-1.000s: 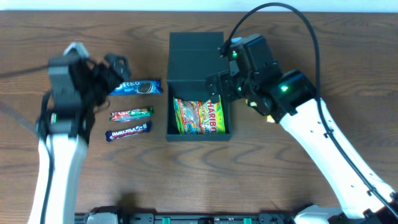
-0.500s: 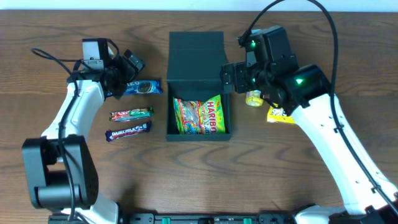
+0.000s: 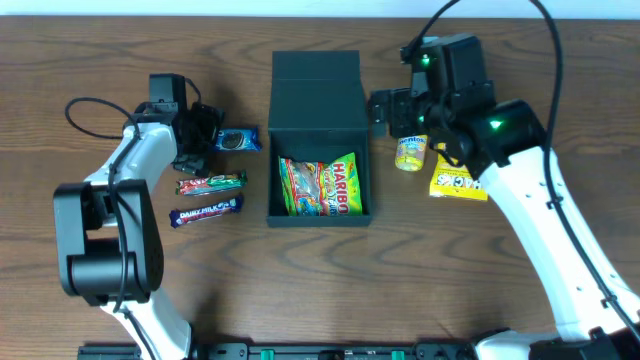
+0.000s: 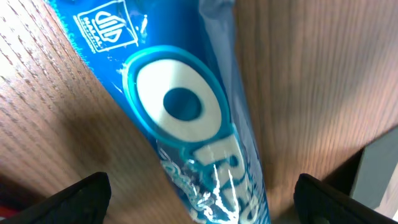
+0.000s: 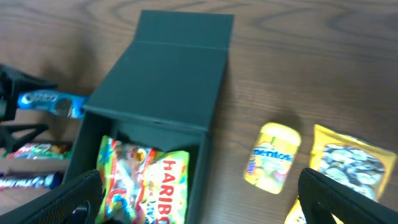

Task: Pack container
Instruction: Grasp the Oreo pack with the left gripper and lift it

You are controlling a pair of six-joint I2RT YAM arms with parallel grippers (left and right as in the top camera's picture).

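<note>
Teal container [image 3: 315, 100] sits at mid-table, its flap lid thrown open toward the far edge and a Haribo bag [image 3: 322, 187] the only item seen inside. Just left of it, the left gripper [image 4: 205, 202] is spread wide and straddles the Oreo packet [image 4: 186, 118], a finger on either side of the blue wrapper; whether they touch it cannot be told. Two chocolate bars, one red-and-green [image 3: 212, 183] and one purple [image 3: 206, 211], lie nearer the front edge of the wooden table [image 3: 610, 100]. The right gripper [image 3: 388, 108], also wide open and empty, hangs high above the table, right of the box's open lid, near a yellow Mentos tub [image 3: 410, 153] and a yellow snack packet [image 3: 458, 178].
</note>
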